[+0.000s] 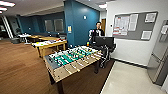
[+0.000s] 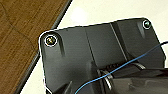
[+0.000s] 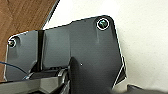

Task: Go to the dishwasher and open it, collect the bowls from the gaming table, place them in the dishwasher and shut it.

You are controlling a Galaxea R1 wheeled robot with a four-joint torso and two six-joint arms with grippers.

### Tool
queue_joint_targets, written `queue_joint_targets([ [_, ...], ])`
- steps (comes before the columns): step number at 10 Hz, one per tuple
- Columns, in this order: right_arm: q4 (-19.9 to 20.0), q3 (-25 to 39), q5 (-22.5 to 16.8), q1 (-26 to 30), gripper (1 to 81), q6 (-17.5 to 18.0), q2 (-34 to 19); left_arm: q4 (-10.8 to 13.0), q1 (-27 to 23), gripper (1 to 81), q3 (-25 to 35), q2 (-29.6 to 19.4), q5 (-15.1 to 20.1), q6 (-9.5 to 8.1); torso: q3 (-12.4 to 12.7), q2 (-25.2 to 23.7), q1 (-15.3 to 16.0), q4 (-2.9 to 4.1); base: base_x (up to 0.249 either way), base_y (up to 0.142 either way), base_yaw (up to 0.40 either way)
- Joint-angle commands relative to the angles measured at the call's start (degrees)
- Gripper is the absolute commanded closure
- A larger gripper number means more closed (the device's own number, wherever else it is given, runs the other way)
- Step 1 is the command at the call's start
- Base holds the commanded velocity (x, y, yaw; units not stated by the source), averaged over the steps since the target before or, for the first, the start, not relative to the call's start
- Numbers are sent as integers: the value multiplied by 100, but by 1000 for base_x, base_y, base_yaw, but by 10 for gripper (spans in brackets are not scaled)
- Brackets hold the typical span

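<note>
Foosball table [image 1: 73,61] at 11 o'clock stands close, so a sharp turn could clip it; gripper states I cannot tell.

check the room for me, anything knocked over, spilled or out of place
Nothing stands out. The foosball table stands level on the wood floor, and the pale tiled floor beside it shows no spill.

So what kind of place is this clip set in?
Most likely an office break or recreation area. A table-football table stands in the middle, a notice board with papers hangs on the white wall, and wooden-topped tables sit further back by a blue wall. A person stands behind the game table.
</note>
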Motion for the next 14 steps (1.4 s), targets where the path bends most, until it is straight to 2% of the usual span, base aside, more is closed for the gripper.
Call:
queue_joint_targets([
  [1, -19, 8, -312, 290, 10, 0, -11, 59, -311, 10, -33, 4, 299, 48, 0, 0, 0, 0, 0, 0, 349],
  [14, -19, 25, -312, 282, 10, 0, -2, 50, -311, 10, -68, 30, 316, 40, -2, 0, -2, 0, 0, 0, 349],
])
